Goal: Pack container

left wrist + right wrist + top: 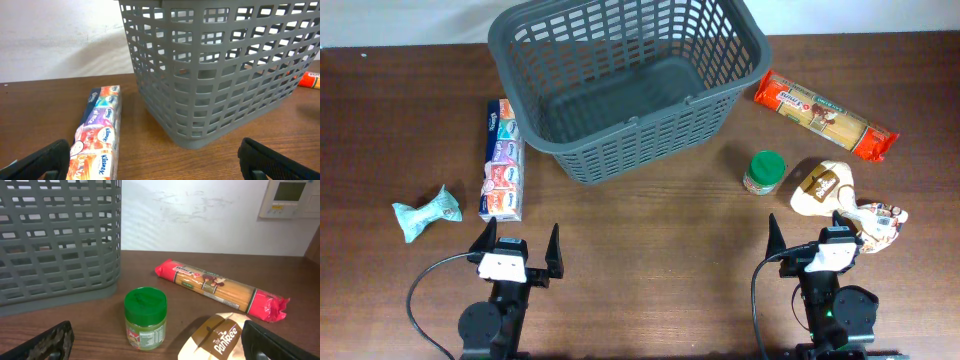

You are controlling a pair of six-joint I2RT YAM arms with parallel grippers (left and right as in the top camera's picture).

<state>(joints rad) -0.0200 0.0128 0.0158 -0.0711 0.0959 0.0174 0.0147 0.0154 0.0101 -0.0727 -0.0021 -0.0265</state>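
The container [620, 150], a large dark grey lattice basket, stands empty at the back middle of the table; its wall [210, 75] fills the left wrist view and shows at the left [55, 245] of the right wrist view. My left gripper [517, 247] sits open near the front left, nothing between its fingers. In front of it lies a long pack of tissues [502, 160] [95, 137]. At the front right my right gripper [815, 237] is open and holds nothing. A green-lidded jar [763, 172] [145, 318] stands just ahead of it.
A beige paper bag [823, 187] [217, 337] lies right of the jar, its other end printed. A red pack of spaghetti [825, 115] [220, 287] lies at the back right. A small teal wrapped packet [427, 212] rests at the far left.
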